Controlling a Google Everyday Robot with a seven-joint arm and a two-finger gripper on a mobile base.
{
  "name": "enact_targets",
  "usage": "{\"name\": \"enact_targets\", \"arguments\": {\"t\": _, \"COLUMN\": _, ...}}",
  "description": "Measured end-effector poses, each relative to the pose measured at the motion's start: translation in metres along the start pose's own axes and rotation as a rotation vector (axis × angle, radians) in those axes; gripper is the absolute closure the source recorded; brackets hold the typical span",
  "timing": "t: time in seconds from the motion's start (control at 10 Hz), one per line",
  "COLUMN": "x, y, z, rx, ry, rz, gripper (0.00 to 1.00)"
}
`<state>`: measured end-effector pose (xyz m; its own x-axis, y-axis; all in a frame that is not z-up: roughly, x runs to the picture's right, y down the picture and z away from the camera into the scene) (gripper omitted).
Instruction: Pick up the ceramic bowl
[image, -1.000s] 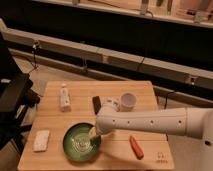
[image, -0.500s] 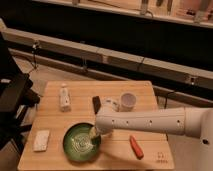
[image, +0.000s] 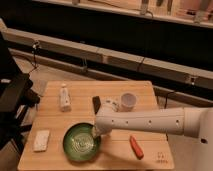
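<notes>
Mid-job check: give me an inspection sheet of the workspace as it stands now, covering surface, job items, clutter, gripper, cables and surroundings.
Surface: wooden table, small printed mark near its front right corner.
Job's things: green bowl, upright, near the front edge, left of centre.
Clutter: white cup and dark block at the back; white bottle back left; white pad left of the bowl; orange stick to its right.
Gripper: gripper at the bowl's right rim, on the white arm reaching in from the right.
Cables: dark cables hang behind the table.
Surroundings: black frame at left; ledge behind.
</notes>
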<state>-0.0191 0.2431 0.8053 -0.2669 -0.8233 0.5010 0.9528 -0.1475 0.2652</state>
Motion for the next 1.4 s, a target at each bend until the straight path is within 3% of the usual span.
{"name": "enact_targets", "arguments": {"t": 0.4, "x": 0.010, "y": -0.003, "z": -0.033, "rx": -0.005, "ry": 0.007, "rz": 0.000, "gripper": 0.94}}
{"name": "enact_targets", "arguments": {"t": 0.5, "x": 0.011, "y": -0.003, "z": -0.034, "rx": -0.005, "ry": 0.012, "rz": 0.000, "gripper": 0.98}}
{"name": "enact_targets", "arguments": {"t": 1.0, "x": 0.024, "y": -0.005, "z": -0.064, "rx": -0.006, "ry": 0.038, "rz": -0.013, "gripper": 0.99}}
{"name": "enact_targets", "arguments": {"t": 1.4, "x": 0.032, "y": -0.003, "z": -0.070, "rx": -0.009, "ry": 0.056, "rz": -0.019, "gripper": 0.99}}
